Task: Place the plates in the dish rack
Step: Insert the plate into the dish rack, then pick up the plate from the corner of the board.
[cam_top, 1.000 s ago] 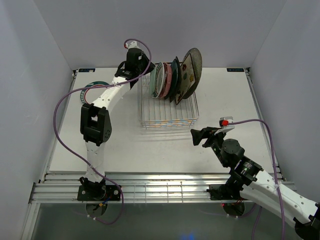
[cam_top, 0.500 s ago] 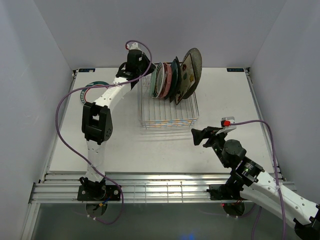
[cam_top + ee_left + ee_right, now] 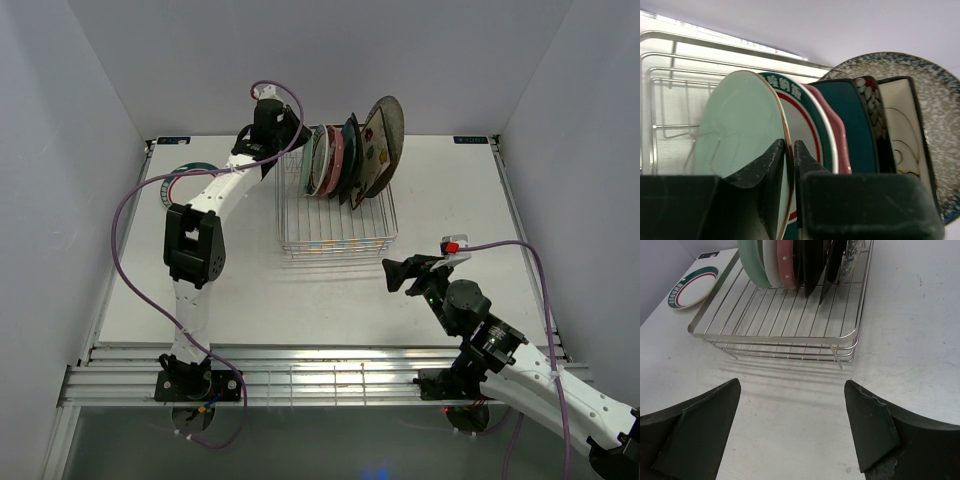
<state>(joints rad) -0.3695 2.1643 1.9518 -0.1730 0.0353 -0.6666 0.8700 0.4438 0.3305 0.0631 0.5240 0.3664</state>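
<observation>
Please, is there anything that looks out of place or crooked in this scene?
One round green-and-red-rimmed plate lies flat on the table, left of the dish rack, not loaded like the others. Otherwise nothing stands out; the left hand pinches the mint plate upright in the rack.

We find the dish rack (image 3: 335, 235) on the table (image 3: 460, 200), around its middle and towards the far side. In the rack's far end the plates (image 3: 345, 160) stand on edge in a row running left to right. The left gripper (image 3: 789, 146) sits at the left end of that row, with the rim of the leftmost plate (image 3: 735, 125) between its fingers. A lone plate (image 3: 692, 287) lies flat on the table, left of the rack and apart from it. The right gripper (image 3: 395, 272) hangs on the rack's near side, towards the right, apart from it.
</observation>
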